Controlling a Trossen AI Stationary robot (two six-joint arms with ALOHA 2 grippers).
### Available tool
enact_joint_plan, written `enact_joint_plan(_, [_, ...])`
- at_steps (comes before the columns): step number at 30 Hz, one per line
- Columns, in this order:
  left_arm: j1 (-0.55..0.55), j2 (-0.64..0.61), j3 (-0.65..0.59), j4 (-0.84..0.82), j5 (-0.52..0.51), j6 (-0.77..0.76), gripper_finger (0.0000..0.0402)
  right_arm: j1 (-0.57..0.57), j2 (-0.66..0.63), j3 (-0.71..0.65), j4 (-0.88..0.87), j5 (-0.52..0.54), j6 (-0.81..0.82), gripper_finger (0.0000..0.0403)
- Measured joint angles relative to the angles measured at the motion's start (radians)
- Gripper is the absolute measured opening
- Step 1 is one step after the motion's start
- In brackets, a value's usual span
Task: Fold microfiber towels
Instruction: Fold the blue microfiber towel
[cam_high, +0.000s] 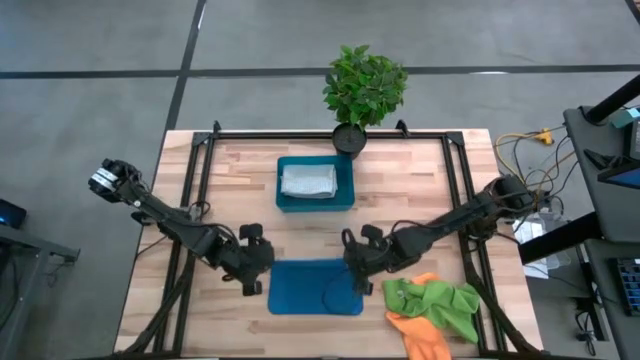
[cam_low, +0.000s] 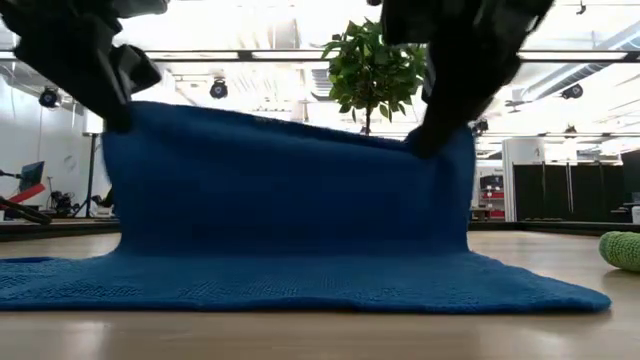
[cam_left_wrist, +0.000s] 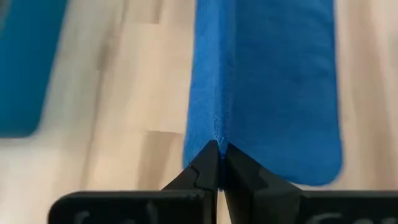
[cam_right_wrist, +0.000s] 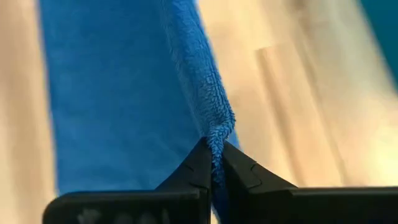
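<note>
Both claws clamped tight on the blue towel (cam_high: 315, 287), one per corner of its far edge. Left claw (cam_high: 258, 268) at the towel's left side, right claw (cam_high: 358, 266) at its right; in the wrist views each pair of dark fingers is pinched shut w/ a fold of blue pile between the tips. Low view: far edge lifted off the surface (cam_high: 420, 190) and hanging like a curtain betw. the two claws, near half lying flat on the wood. Blue tray (cam_high: 316, 205) sits mid-surface, beyond the towel, w/ the grey-white towel (cam_high: 308, 181) folded inside. Green towel (cam_high: 436, 303) and orange towel (cam_high: 420, 336) lie crumpled together at the near right, just beside the blue one, green partly over orange. Potted plant (cam_high: 363, 88) at the far edge, behind the tray.
</note>
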Motion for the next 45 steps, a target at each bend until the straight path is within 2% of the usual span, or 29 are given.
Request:
enact_joint_plan(9, [-0.059,0.045,-0.001,0.012,0.005,-0.086,0.0,0.09,-0.002,-0.06,0.167,-0.011,0.079,0.0009])
enact_joint_plan(15, [-0.068,0.09,-0.003,0.098,0.062,-0.087,0.0,0.115,-0.002,-0.124,0.303,-0.039,0.159,0.0009])
enact_joint_plan(23, [-0.079,0.136,-0.004,0.149,0.123,-0.088,0.0,0.129,-0.002,-0.175,0.442,-0.095,0.188,0.0009])
enact_joint_plan(39, [-0.097,0.14,-0.006,0.157,0.136,-0.09,0.0,0.138,-0.002,-0.195,0.457,-0.129,0.182,0.001])
enact_joint_plan(45, [-0.097,0.14,-0.01,0.156,0.183,-0.09,0.0003,0.138,-0.002,-0.195,0.493,-0.199,0.176,0.0043])
